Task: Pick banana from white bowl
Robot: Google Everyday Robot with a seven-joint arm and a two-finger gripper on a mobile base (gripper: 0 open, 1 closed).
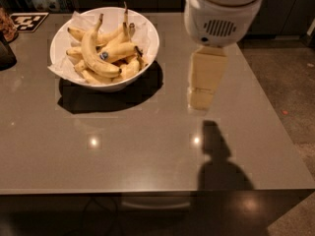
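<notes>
The white bowl (145,29), lined with crumpled white paper, stands at the table's far left and holds several bananas. The banana (91,53) is the longest one, strongly curved. It lies on top of the pile with its brownish stem pointing up and back and a blue sticker on the banana beside it. My gripper (201,100) hangs cream-coloured below the white arm housing (221,18). It is to the right of the bowl, apart from it, above the table top, and it holds nothing that I can see.
The grey table (123,151) has its front edge near the bottom and its right edge by the floor (285,97). A dark object (5,55) and a black-and-white marker card (28,20) sit at the far left.
</notes>
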